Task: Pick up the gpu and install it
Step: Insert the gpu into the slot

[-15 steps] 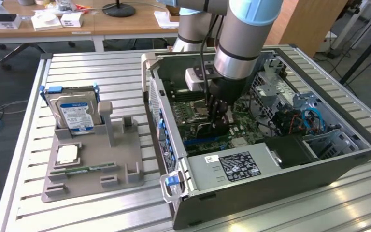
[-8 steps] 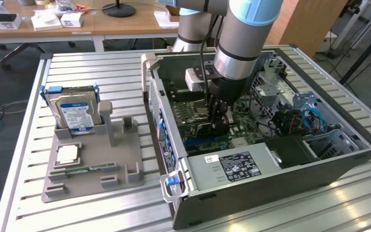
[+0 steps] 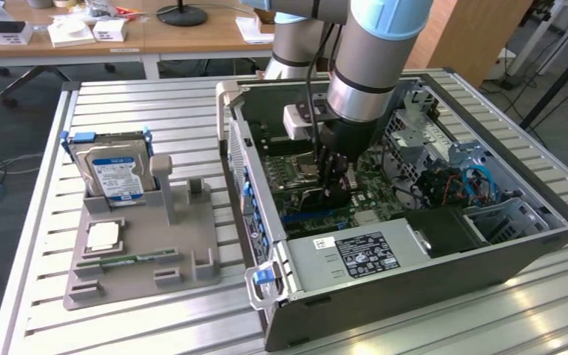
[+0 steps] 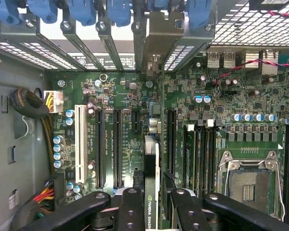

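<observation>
Gripper [image 4: 156, 211] of black jointed metal fingers on the grey-and-blue robot arm [image 3: 368, 66], reaching down into the open dark-grey tower computer case [image 3: 560, 229], which lies on its side on the slatted aluminium table [image 3: 146, 96]. Its fingers [image 4: 131, 211] are drawn in on either face of the gpu [image 4: 151, 166], a thin flat black circuit card carrying white NVIDIA lettering. The card is seen edge-on in the wrist view.

The card is held on edge, square to the green motherboard [image 4: 111, 86]. This is judged to be so that its connector edge faces the board. It runs parallel to the long black expansion slots [image 4: 118, 144] and lies between them. One end points toward the row of blue plastic slot latches [image 4: 82, 9] at the case's rear wall, where a bracket would be fastened. Whether the lower edge has reached a slot cannot be told, as the card's own body hides it.

The empty silver-framed processor socket [image 4: 250, 185] lies beside the slots.

Outside the case, on the exterior view's left, a grey moulded parts tray [image 3: 200, 248] holds:
- the silver hard drive with a blue label [image 3: 116, 174], upright in its cradle;
- a square silver processor chip [image 3: 103, 235];
- a slim green memory stick [image 3: 131, 259].

Each sits in its own recess, well apart from the arm.
</observation>
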Tool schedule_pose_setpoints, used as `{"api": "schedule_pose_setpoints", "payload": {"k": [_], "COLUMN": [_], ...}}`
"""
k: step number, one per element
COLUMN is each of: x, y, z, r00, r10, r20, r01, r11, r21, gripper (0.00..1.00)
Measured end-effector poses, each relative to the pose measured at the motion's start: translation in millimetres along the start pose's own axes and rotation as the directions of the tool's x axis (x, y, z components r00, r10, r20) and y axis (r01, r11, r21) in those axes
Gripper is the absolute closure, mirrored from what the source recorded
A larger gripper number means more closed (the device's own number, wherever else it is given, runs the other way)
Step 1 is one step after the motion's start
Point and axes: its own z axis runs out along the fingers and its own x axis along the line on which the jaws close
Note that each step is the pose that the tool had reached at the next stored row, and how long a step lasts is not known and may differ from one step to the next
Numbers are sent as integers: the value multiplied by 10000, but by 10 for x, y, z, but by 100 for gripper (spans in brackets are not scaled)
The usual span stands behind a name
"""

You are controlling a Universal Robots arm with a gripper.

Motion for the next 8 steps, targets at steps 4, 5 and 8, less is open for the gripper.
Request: {"api": "schedule_pose_setpoints", "payload": {"k": [4, 5, 8], "x": [1, 0, 0], "y": [4, 6, 7], "z": [0, 0, 0], "r00": [10000, 10000, 10000], "r10": [-3, -3, -20], "r20": [0, 0, -1], "r01": [3, 3, 20], "r11": [10000, 10000, 10000], "r21": [-1, -1, 1], "gripper": [74, 74, 74]}}
